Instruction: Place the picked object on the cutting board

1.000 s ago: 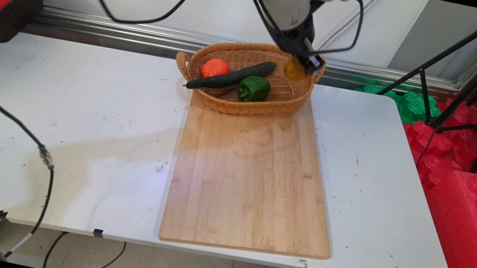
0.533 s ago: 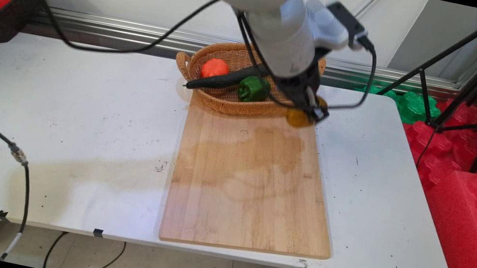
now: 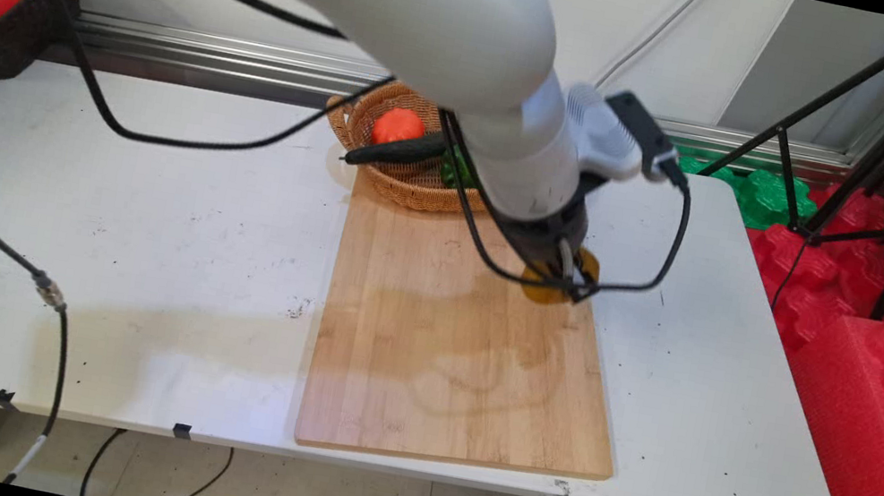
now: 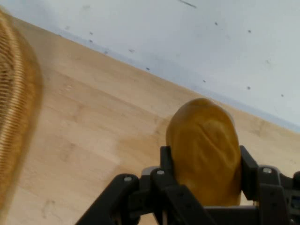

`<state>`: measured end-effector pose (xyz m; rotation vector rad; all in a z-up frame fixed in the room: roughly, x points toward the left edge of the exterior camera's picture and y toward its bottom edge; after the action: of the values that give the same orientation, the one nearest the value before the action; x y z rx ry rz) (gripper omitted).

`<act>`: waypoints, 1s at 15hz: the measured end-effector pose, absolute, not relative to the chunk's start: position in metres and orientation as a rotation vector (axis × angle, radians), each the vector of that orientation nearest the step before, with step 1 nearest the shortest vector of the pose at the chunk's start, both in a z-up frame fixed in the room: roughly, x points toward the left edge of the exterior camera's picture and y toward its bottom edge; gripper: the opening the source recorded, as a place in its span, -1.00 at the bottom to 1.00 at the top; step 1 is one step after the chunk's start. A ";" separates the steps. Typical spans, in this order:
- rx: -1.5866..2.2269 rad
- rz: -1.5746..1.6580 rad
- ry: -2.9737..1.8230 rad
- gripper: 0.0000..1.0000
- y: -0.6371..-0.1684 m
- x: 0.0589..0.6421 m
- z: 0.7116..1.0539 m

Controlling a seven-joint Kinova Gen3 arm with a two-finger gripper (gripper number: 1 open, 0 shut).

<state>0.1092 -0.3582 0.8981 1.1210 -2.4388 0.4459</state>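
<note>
In the main view we see our end effector (image 3: 560,276) carrying a yellow-brown fruit (image 3: 548,289) above the cutting board's (image 3: 458,360) far right part, beside the wicker basket (image 3: 409,179). In the hand view the fingers (image 4: 247,169) clench the fruit (image 4: 204,150) over board (image 4: 84,140) and tabletop (image 4: 211,42).

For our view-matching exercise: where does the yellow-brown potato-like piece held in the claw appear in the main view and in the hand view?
Main view: the yellow-brown piece is right of centre, under the arm, over the cutting board's right edge.
Hand view: it is at bottom centre-right, gripped in the claw.
Shared landmark: the wicker basket, at the hand view's left edge.
</note>
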 end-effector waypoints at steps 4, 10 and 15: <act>1.102 0.412 -2.479 -1.00 -0.354 0.101 0.875; 1.072 0.362 -2.539 -1.00 -0.353 0.090 0.836; 1.045 0.340 -2.571 -1.00 -0.351 0.085 0.816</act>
<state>0.0848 -0.3509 0.8159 1.0450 -2.5710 0.3401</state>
